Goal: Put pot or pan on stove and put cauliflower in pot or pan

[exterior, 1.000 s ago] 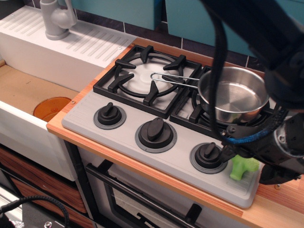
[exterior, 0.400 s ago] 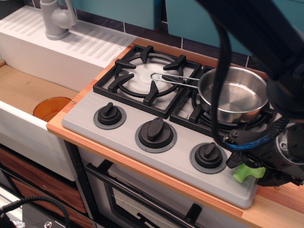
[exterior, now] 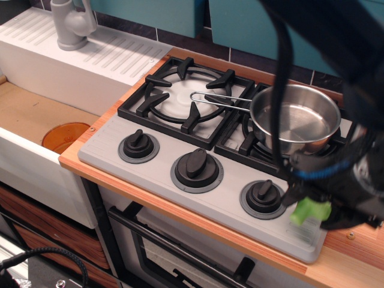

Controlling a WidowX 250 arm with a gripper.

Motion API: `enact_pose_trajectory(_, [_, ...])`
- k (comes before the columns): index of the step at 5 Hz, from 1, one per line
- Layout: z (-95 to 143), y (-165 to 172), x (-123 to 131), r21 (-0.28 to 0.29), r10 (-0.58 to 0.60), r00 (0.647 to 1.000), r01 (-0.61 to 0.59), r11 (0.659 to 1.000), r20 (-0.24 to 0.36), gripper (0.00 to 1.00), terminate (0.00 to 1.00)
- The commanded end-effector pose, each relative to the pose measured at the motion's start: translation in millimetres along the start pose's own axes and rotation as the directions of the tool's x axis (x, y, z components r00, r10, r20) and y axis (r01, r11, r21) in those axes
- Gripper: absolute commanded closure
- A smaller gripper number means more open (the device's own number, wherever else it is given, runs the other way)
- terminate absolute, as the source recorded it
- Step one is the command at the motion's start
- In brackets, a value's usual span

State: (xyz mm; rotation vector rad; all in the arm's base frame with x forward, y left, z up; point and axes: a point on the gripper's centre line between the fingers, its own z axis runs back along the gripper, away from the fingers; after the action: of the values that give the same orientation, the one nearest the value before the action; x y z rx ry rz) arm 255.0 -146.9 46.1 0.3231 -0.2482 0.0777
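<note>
The shiny steel saucepan (exterior: 297,123) stands upright and empty on the right burner of the grey stove (exterior: 105,147). Its wire handle (exterior: 219,101) reaches left over the left burner. The lime-green cauliflower (exterior: 309,211) is at the stove's front right corner, just right of the right knob (exterior: 264,197). My gripper (exterior: 315,207) is down around the cauliflower and looks closed on it. The black fingers hide its top and right side. Whether it still touches the stove is unclear.
Two more knobs (exterior: 197,168) (exterior: 139,144) line the stove front. The left grate (exterior: 186,96) is bare. A sink (exterior: 30,114) with an orange disc (exterior: 65,135) and a grey faucet (exterior: 72,24) lies to the left. A wooden counter edge (exterior: 354,255) lies to the right.
My gripper has come down and closed in around the cauliflower, which now sits tilted and partly hidden between the fingers. The pan has not moved.
</note>
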Motion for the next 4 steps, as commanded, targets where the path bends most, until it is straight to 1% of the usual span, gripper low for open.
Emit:
enact_pose_trajectory(1, [61.7,13.6,39.7,-0.008,0.068,0.997,-0.068,0.998,0.032,1.00,0.00])
enact_pose_trajectory(2, [56.8,25.8,68.5,-0.016,0.075,0.996,-0.074,0.997,0.050,1.00,0.00])
enact_pose_trajectory(3, [44.8,35.4,95.2,-0.027,0.077,0.993,-0.074,0.997,0.090,1.00,0.00])
enact_pose_trajectory(4, [25.4,45.8,117.2,-0.035,0.075,0.989,-0.071,0.997,0.131,1.00,0.00])
